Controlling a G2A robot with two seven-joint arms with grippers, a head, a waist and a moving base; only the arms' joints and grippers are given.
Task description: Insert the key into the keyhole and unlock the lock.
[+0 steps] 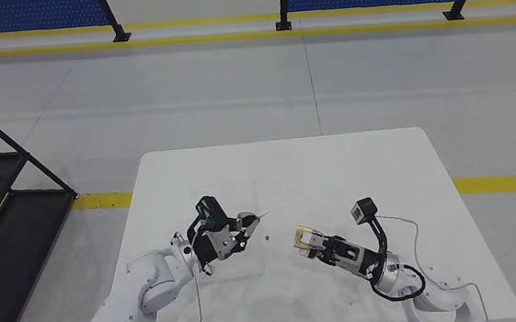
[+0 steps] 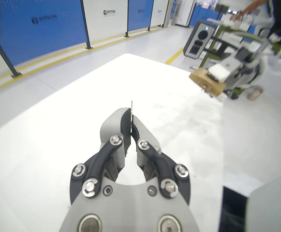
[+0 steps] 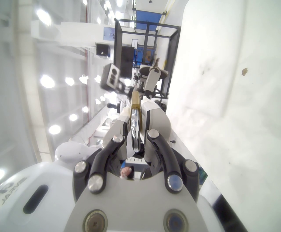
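Observation:
My left gripper [image 2: 131,119] is shut on a thin silver key [image 2: 132,109] whose blade sticks out past the fingertips. In the top view this left gripper [image 1: 248,223] hovers over the table's middle, the key [image 1: 260,218] pointing past the other arm. My right gripper [image 3: 135,114] is shut on a brass padlock [image 3: 134,103], holding it by its shackle end. The padlock [image 1: 302,239] faces the key with a small gap between them. From the left wrist view the padlock [image 2: 207,81] shows its keyhole face, off to the side of the key's line.
The white table [image 1: 287,172] carries nothing else, apart from a tiny dark speck [image 1: 267,238] below the key. A black metal rack [image 1: 5,229] stands beside the table's left side. Blue fence panels [image 1: 33,13] line the far floor.

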